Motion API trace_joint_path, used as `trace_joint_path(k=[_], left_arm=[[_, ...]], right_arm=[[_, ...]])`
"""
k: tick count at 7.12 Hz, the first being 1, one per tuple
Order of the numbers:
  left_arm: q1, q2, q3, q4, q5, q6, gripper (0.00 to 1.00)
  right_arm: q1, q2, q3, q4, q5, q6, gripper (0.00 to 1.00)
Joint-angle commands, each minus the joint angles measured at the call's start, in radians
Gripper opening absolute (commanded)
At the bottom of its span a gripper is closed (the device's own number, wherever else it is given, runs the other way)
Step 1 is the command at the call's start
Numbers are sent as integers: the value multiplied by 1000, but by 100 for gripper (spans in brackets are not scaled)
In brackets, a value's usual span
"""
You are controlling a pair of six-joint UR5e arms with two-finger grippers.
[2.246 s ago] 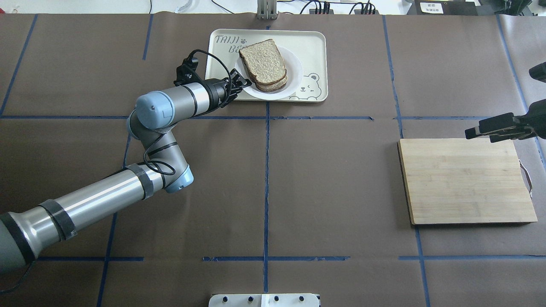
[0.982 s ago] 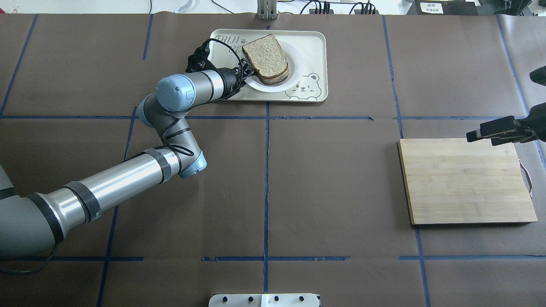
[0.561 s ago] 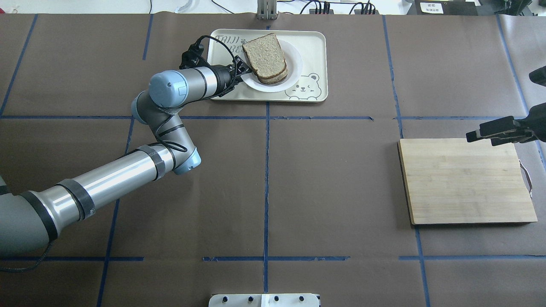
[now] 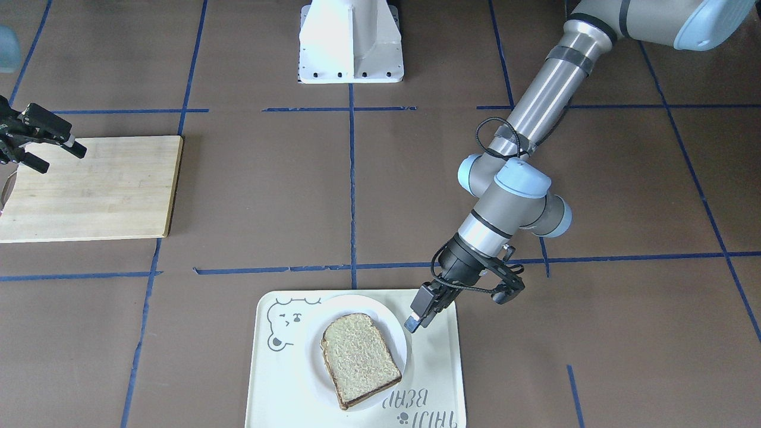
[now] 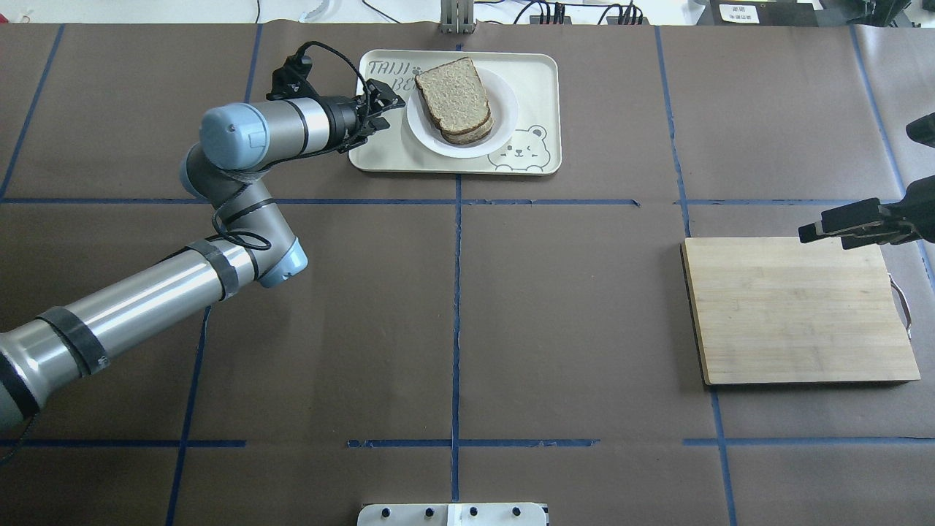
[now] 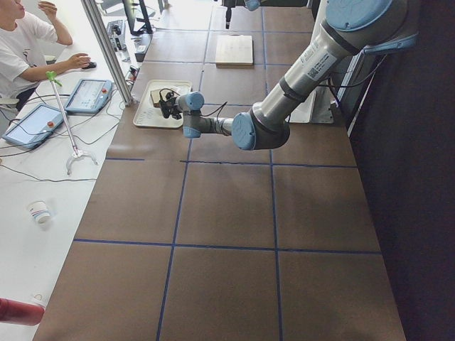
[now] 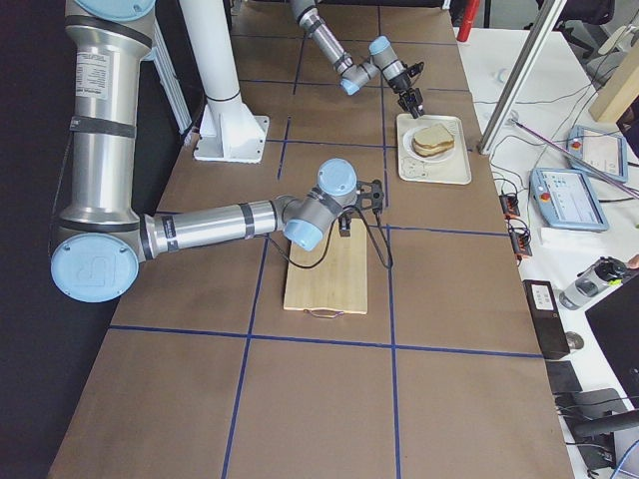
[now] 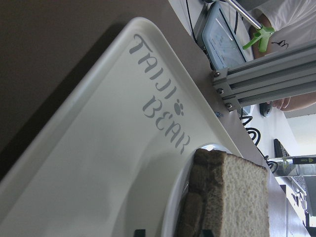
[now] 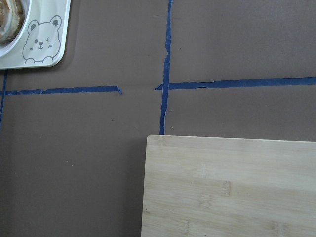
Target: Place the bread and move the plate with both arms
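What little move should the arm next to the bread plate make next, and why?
Probably move the left gripper away from the plate and leave it there. The gripper hangs over the bare tray right beside the plate, gripping nothing, and the bread already lies on the plate, so the arm's work at the plate looks done.
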Motion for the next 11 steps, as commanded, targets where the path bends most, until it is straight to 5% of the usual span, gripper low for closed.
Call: trace_joint_path(k=[1, 3, 6, 7, 9, 11], left_arm=[[-70, 129, -180, 116, -136, 130, 67], [-125, 265, -463, 454, -165, 441, 70], [-246, 498, -879, 1002, -198, 1053, 71], [-298, 558, -938, 1098, -202, 1248, 72], [-483, 651, -934, 1225, -425, 1572, 76], [-681, 723, -964, 1490, -510, 1968, 78]], right_arm=[[5, -2, -1, -14, -54, 1, 99], [8, 0, 4, -74, -172, -3, 99], [102, -95, -1, -192, -171, -333, 99], [162, -100, 2, -323, -160, -503, 99], [307, -88, 1, -605, -131, -861, 99], [386, -92, -3, -732, -119, -1009, 99]])
